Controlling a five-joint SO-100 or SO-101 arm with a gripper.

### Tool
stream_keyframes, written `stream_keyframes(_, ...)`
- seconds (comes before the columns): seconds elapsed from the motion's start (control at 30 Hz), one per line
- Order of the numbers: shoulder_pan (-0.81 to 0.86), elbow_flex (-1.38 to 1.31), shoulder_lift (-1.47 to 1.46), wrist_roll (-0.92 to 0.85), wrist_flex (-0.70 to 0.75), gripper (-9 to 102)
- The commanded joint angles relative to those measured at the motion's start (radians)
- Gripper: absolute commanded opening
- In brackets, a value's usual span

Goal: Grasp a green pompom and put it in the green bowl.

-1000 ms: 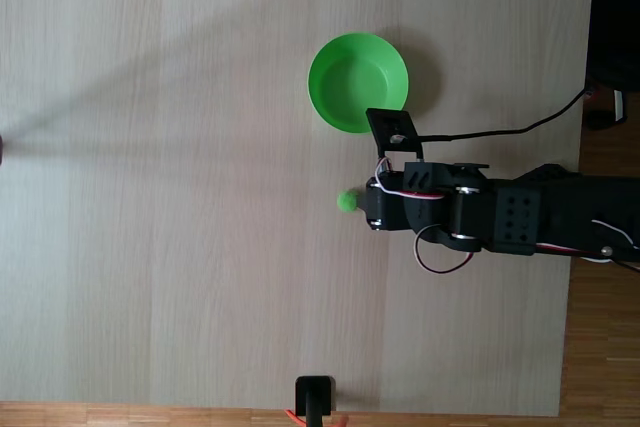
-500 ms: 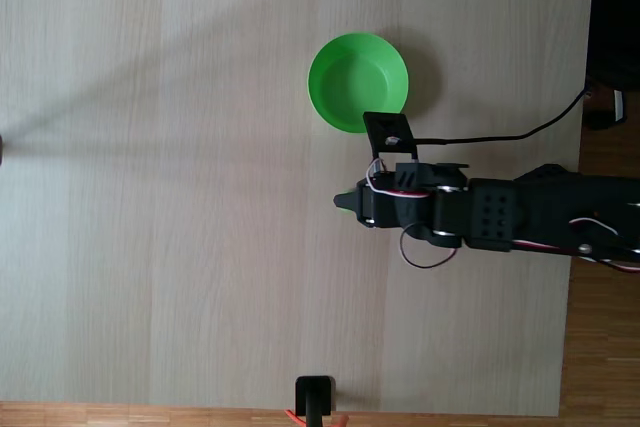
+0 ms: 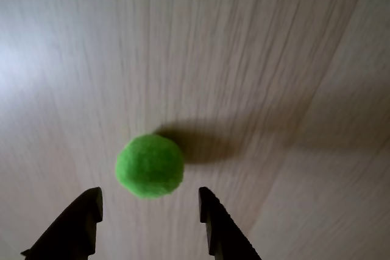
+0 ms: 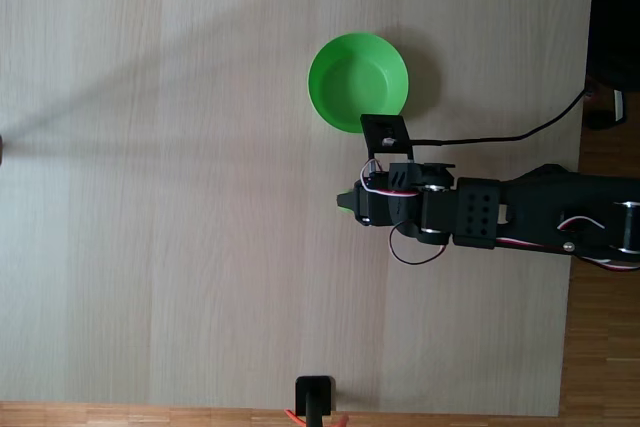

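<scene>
Currently I see the gripper partly open in the wrist view, both dark fingertips poking up from the bottom edge with nothing between them. Green pompom sits on the pale wood table just ahead of the tips, roughly centred on the gap, slightly nearer the left finger as that view shows it. No contact with either finger from what I can see. Its shadow falls to the right on the table.

Fixed view from above: arm comes in from the right edge, gripper pointing left. Only a sliver of the pompom shows at the gripper's tip, mostly covered by the black hardware. Green bowl is upright on the table, above the gripper in this view, near but apart from the fingers. A black bracket on the wrist overlaps the bowl's lower rim in the picture; I can't tell if it touches. Bowl looks empty inside. Black cable runs from the bracket off toward the right edge.
</scene>
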Motion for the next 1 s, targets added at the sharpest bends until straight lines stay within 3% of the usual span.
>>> stream_keyframes(0.0,0.0,-0.044,0.005,-0.006,-0.006,19)
stream_keyframes(0.97,-0.009,-0.074,-0.137,-0.006,-0.008,19)
